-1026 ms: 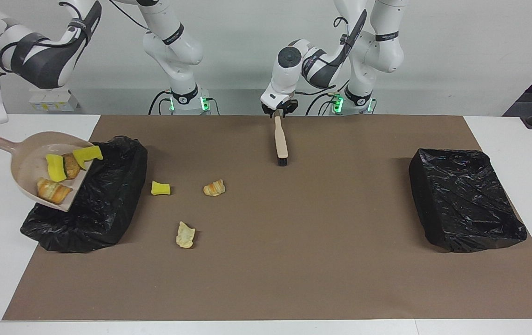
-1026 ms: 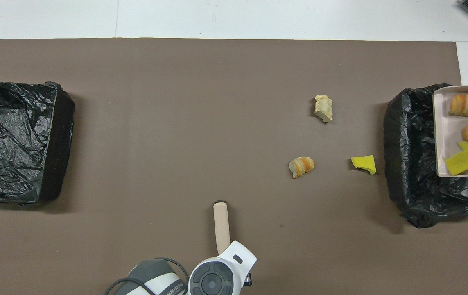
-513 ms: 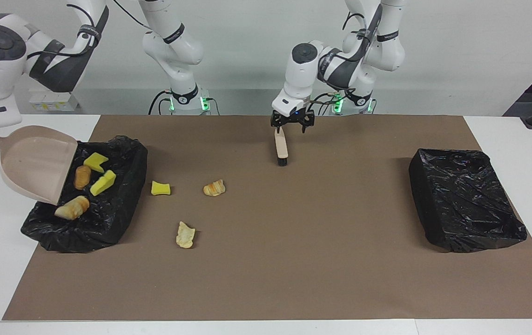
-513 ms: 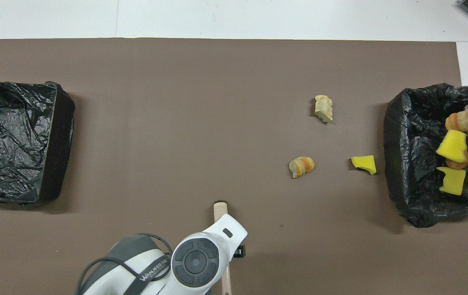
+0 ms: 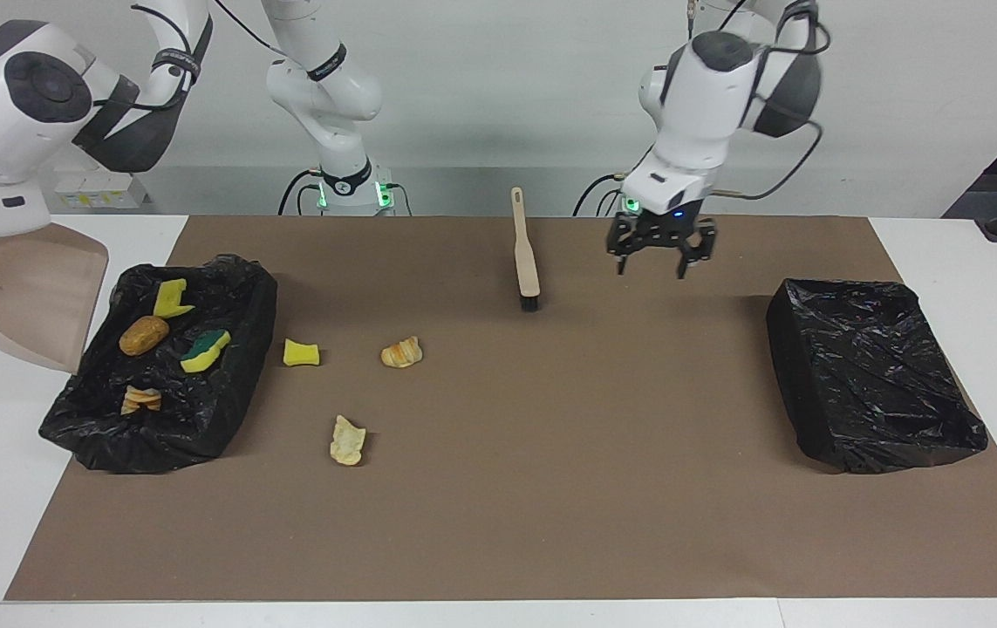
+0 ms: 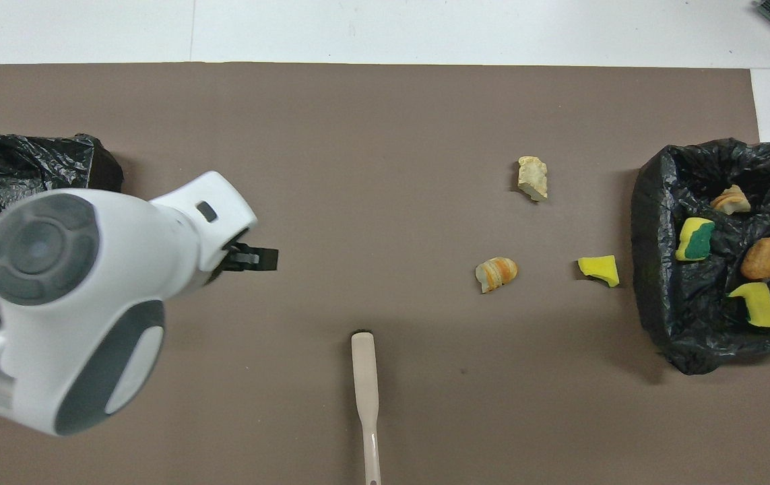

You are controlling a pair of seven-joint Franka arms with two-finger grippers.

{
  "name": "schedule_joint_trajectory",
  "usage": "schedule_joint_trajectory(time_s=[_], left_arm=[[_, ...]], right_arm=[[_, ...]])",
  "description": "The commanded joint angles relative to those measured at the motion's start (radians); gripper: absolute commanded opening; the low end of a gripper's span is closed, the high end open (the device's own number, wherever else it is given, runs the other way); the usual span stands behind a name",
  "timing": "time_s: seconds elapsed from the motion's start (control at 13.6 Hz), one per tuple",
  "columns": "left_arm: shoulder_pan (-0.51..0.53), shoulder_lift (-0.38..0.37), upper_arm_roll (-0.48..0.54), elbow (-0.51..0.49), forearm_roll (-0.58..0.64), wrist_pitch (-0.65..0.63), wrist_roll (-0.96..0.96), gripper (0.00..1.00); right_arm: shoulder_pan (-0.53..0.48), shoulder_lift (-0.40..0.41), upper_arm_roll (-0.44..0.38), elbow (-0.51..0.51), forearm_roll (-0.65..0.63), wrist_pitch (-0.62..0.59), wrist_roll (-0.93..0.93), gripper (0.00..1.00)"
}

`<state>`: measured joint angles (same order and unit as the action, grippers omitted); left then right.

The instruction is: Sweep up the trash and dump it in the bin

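Dumped since a second ago: four trash (image 5: pixel 144 335) pieces now in bin (image 5: pixel 241 410); brush (image 5: pixel 524 257) dropped.
Left gripper (image 5: pixel 660 254) spread wide, empty, at brush's three o'clock; right gripper, unseen, clamps tipped dustpan (image 5: pixel 31 292) at bin's nine o'clock.

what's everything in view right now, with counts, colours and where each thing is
trash in bin: four pieces, yellow, green-backed and golden-brown, inside the bin at the right arm's end
trash on mat: three pieces, one yellow, two golden-brown, beside that bin
bins: two, black-lined, one at each end of the table; the one at the left arm's end shows no trash
dustpan: one, beige, tipped up beside the filled bin, no trash in it
brush: one, beige handle, dark bristles, lying on the mat near the robots
mat: one, brown, on the white table
left end effector: open, holding nothing, in the air over the mat
right end effector: hidden, at the dustpan's handle
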<state>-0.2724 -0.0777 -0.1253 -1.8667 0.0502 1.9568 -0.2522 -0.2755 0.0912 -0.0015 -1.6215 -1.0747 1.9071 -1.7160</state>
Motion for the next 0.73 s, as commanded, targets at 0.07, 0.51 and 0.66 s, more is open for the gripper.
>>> schedule_joint_trajectory(time_s=[0.07, 0.51, 0.66], left_arm=[[0.106, 0.047, -0.011, 0.217, 0.073, -0.111, 0.149, 1.0], [0.182, 0.104, -0.005, 0.504, -0.029, -0.435, 0.226, 1.0], [0.185, 0.133, -0.005, 0.558, -0.029, -0.476, 0.231, 1.0]], right_arm=[[0.021, -0.079, 0.003, -0.066, -0.079, 0.013, 0.016, 0.0], [0.047, -0.114, 0.005, -0.074, -0.093, -0.008, 0.019, 0.0], [0.047, -0.116, 0.006, -0.077, -0.088, -0.011, 0.021, 0.0]])
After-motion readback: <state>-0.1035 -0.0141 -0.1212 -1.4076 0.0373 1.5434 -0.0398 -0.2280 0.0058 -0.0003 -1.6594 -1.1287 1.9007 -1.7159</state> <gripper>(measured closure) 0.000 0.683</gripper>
